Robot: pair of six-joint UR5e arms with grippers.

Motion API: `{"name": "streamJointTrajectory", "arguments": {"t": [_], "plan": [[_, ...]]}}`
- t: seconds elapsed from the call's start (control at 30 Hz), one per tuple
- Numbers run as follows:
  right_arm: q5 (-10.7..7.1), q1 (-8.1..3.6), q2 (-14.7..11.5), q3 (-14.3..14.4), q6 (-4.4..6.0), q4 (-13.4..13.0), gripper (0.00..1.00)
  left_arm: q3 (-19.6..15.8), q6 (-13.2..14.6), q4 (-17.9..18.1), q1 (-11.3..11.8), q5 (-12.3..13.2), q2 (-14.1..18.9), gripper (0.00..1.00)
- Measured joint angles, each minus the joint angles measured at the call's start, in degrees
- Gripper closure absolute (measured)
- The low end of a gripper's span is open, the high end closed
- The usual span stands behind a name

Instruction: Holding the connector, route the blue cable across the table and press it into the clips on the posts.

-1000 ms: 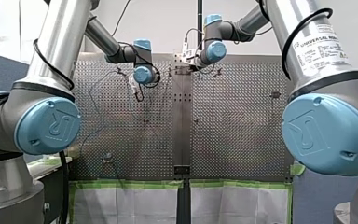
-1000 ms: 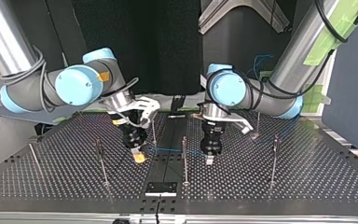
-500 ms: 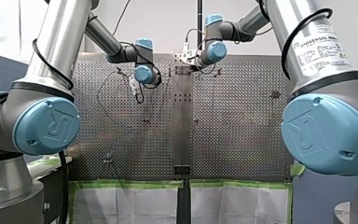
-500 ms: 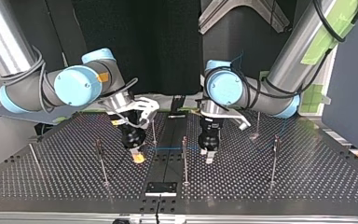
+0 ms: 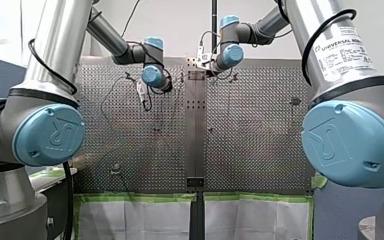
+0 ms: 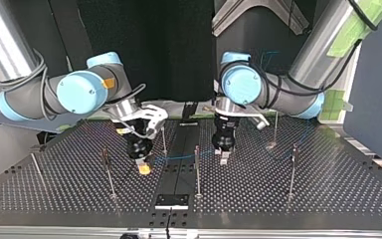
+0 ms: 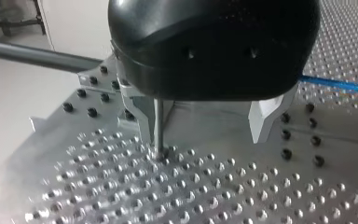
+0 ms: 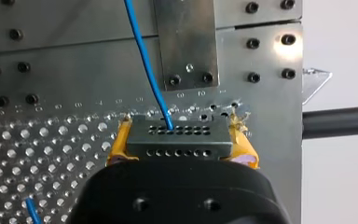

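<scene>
The connector (image 8: 177, 137) is a small grey block with two rows of holes. The blue cable (image 8: 144, 56) leaves its far face as one thin, smooth strand. My right gripper (image 8: 177, 144) is clenched on the block, with a yellow pad (image 8: 117, 145) pressed to each side.

In the top view that gripper hangs low over the table (image 6: 328, 194), left of the middle strip. The cable runs right from it, past the middle post (image 6: 197, 169), toward my left gripper (image 6: 224, 159). There my metal fingers (image 7: 266, 116) stand spread, grasping nothing. A thin rod (image 7: 158, 126) rises just beside one finger, and the cable passes beyond the gripper, apart from both fingers.

Ahead of the connector lies a plain metal plate (image 8: 184, 42), and the table's edge runs close beside one pad. In the top view the near rows of holes lie open, with the posts well apart.
</scene>
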Motion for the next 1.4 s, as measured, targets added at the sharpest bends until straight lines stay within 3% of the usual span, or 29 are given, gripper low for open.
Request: {"name": "streamJointTrajectory", "arguments": {"t": [0.17,0.37,0.73,1.0,1.4], "plan": [[0.13,-0.28,-0.03,0.0,0.0,0.1,1.0,-2.63,0.01,-1.44,-0.46,2.15,2.64,0.0],[0.15,-1.34,-0.11,0.01,0.0,0.32,1.0,-5.15,0.33,-3.83,-1.4,2.64,5.16,0.0],[0.15,-2.22,-0.51,0.01,0.0,0.54,1.0,-9.47,2.23,-7.46,-4.6,-0.19,10.41,0.0],[0.15,-2.47,-0.75,0.01,-0.05,1.19,1.0,-7.28,2.79,-6.14,-8.36,-3.94,12.72,0.0],[0.15,-2.91,-1.6,0.64,-0.49,2.62,1.0,-1.57,4.45,-5.37,-14.13,-9.71,7.55,0.0]]}}
